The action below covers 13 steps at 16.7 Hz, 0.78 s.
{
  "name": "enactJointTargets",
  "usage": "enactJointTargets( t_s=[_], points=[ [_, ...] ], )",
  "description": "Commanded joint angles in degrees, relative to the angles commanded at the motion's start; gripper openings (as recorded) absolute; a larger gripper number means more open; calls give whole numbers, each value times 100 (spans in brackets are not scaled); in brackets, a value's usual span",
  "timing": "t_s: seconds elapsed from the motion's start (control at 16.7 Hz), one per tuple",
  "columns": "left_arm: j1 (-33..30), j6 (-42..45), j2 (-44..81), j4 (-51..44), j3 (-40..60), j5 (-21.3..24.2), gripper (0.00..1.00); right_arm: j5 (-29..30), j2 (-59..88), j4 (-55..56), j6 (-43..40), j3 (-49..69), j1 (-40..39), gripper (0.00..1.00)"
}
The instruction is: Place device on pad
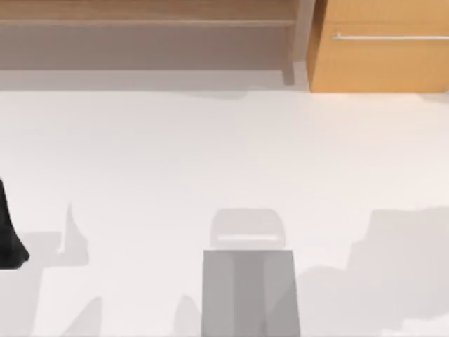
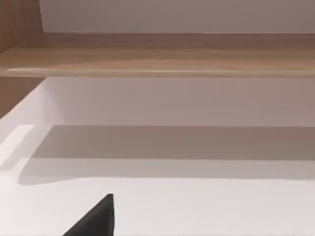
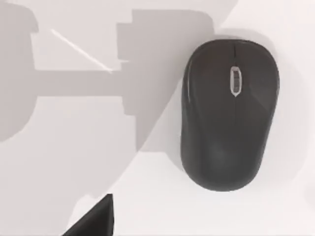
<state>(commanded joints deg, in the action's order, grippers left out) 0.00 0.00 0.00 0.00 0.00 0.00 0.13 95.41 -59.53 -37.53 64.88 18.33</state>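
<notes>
White table (image 1: 210, 154) under a black mouse (image 3: 229, 115), right hand perhaps just above, fingers' state unclear

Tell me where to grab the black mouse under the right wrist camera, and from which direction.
Grip the black mouse across its two long flanks, about mid-body behind the scroll wheel, coming straight down from above. It lies flat on the white table with its domed back up; the top would likely slip from the fingers, while the narrower side-to-side width should fit between them.
</notes>
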Motion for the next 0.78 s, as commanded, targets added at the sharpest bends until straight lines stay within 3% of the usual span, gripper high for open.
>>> enactJointTargets(
  t_s=[0.42, 0.78],
  points=[
    [0, 0, 0, 0, 0, 0, 100, 2, 778, 1855, 10, -1014, 6, 100],
    [0, 0, 0, 0, 0, 0, 100, 2, 907, 2103, 10, -1179, 7, 100]
  ],
)
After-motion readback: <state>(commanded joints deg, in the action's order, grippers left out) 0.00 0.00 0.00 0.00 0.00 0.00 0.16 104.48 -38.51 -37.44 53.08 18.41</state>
